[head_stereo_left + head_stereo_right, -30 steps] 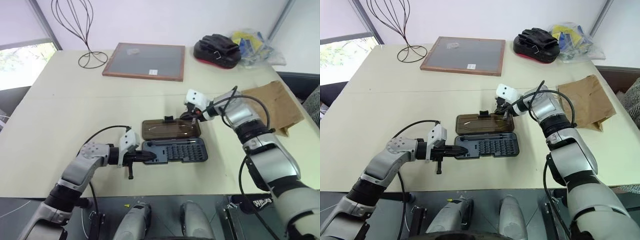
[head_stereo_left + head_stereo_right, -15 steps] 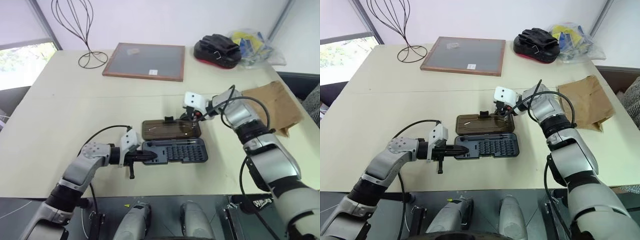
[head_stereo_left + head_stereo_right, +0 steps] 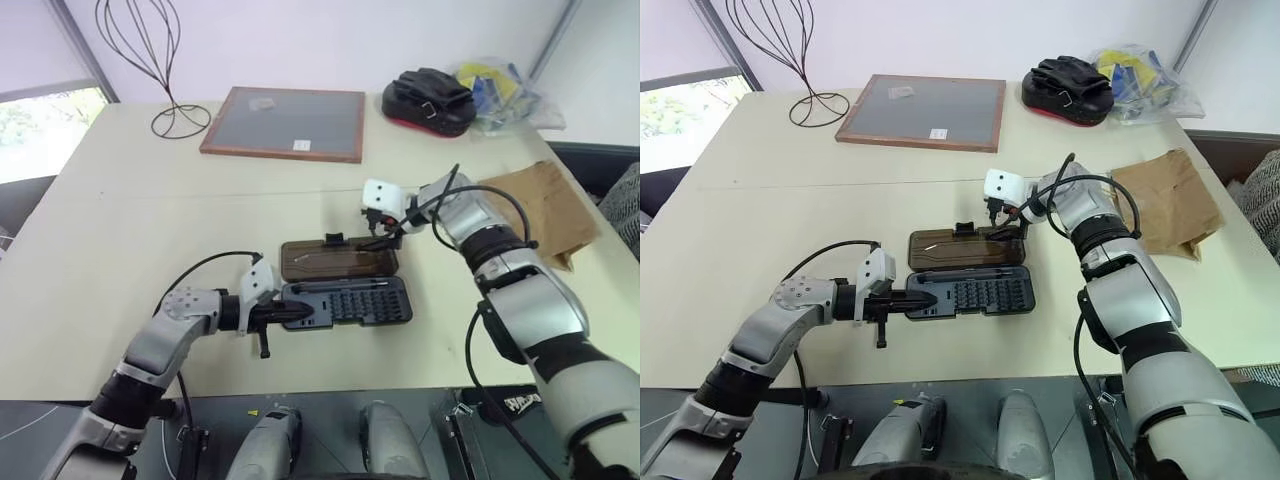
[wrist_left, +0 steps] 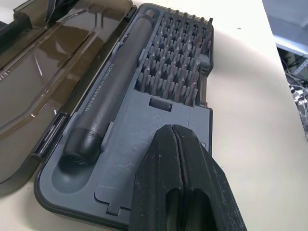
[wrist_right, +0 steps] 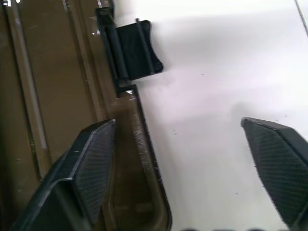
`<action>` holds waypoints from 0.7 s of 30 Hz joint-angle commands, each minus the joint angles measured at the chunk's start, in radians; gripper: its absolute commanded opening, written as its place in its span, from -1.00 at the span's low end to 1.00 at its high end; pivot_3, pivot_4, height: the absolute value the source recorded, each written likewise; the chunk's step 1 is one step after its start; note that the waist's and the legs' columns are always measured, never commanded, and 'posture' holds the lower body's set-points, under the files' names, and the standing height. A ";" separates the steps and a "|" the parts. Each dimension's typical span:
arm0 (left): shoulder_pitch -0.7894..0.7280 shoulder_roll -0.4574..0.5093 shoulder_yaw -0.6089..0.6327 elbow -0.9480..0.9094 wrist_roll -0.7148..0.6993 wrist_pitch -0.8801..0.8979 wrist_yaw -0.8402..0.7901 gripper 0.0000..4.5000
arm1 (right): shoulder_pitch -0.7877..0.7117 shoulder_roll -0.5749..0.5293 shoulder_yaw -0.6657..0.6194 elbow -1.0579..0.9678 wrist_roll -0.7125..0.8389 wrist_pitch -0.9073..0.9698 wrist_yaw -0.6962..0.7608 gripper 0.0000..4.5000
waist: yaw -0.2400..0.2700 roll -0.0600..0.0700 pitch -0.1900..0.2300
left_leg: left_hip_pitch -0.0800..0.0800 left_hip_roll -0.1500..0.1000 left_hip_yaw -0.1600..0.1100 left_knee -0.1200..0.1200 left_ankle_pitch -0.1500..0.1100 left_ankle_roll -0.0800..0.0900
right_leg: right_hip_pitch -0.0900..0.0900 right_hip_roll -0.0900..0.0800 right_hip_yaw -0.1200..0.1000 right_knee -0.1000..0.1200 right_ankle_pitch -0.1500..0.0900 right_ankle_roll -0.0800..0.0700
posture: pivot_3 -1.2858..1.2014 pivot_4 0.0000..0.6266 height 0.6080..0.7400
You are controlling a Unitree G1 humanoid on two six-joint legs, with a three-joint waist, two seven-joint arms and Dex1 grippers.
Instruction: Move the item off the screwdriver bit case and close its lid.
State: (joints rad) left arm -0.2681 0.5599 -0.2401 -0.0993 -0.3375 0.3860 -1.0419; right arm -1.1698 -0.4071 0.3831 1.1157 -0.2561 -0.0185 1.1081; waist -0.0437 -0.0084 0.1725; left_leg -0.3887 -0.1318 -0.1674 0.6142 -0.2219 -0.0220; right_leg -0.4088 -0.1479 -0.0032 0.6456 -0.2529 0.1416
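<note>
Two robot grippers at an open screwdriver bit case [image 3: 345,300] on a pale table [image 3: 120,230].

Its lid [image 3: 338,259] lies flat open; the far corner sits partly hidden under the right gripper [image 5: 185,168], whose fingers are spread, one over the lid, one over bare table. The left gripper [image 4: 180,159], clenched, presses the tray end beside a dark driver [image 4: 113,91] and rows of bits. The paper bag [image 3: 545,205] lies well beyond the right fingers.
</note>
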 commanded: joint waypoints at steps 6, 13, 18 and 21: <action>0.025 -0.005 0.010 -0.013 0.012 0.003 0.026 -1.00 | 0.019 0.017 0.038 0.098 -0.062 -0.005 0.040 0.97 | 0.000 0.000 -0.001 | 0.000 0.000 0.000 0.000 0.000 0.000 | 0.000 0.000 0.000 0.000 0.000 0.000 | 0.03 -0.52 0.90; 0.046 0.001 0.016 -0.041 0.009 0.004 0.041 -1.00 | 0.019 0.028 0.028 0.138 -0.063 0.024 0.059 -0.33 | 0.000 0.000 -0.006 | 0.002 0.000 0.000 0.000 0.000 0.000 | 0.002 0.000 0.000 0.000 0.000 0.000 | 0.03 -0.52 0.90; 0.055 0.010 0.026 -0.059 0.007 0.009 0.052 -1.00 | 0.019 0.037 0.026 0.150 -0.071 0.023 0.062 -0.97 | 0.000 -0.002 -0.011 | 0.005 0.000 -0.001 -0.001 0.000 0.000 | 0.004 0.001 0.000 0.000 0.000 0.000 | 0.03 -0.52 0.90; 0.058 0.016 0.035 -0.070 0.003 0.015 0.055 -1.00 | 0.021 0.042 0.027 0.148 -0.080 0.010 0.064 -0.97 | -0.001 -0.001 -0.012 | 0.005 0.000 0.000 -0.002 0.000 0.000 | 0.004 0.001 0.000 0.000 0.000 0.000 | 0.03 -0.52 0.90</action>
State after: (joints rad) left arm -0.2153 0.5657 -0.2187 -0.1400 -0.3354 0.3908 -0.9915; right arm -1.1950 -0.3773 0.3815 1.2073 -0.2911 -0.0273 1.1742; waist -0.0444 -0.0098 0.1607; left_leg -0.3835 -0.1313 -0.1679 0.6126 -0.2221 -0.0222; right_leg -0.4046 -0.1471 -0.0027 0.6455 -0.2534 0.1415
